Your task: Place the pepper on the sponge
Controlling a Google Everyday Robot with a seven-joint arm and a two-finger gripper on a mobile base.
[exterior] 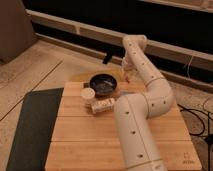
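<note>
Nearest us sat the slatted pale wood desk, with a flat dark mat along its left edge. The chunky white tube arm, dotted with small holes, bent across the right side. Mid-desk, a pale-labelled bottle lay on its side just beside a small cream cup, with a round dark bowl behind them. Past the bowl's right rim hung the hand, fingers pressed together. We couldn't make out the pepper or the sponge.

Table: pale wood planks, matt, grain visible. Arm: smooth cream plastic, slight sheen. Bowl: dark, glossy. Mat: dark, matt. Gripper, beyond the bowl: finish unclear.
</note>
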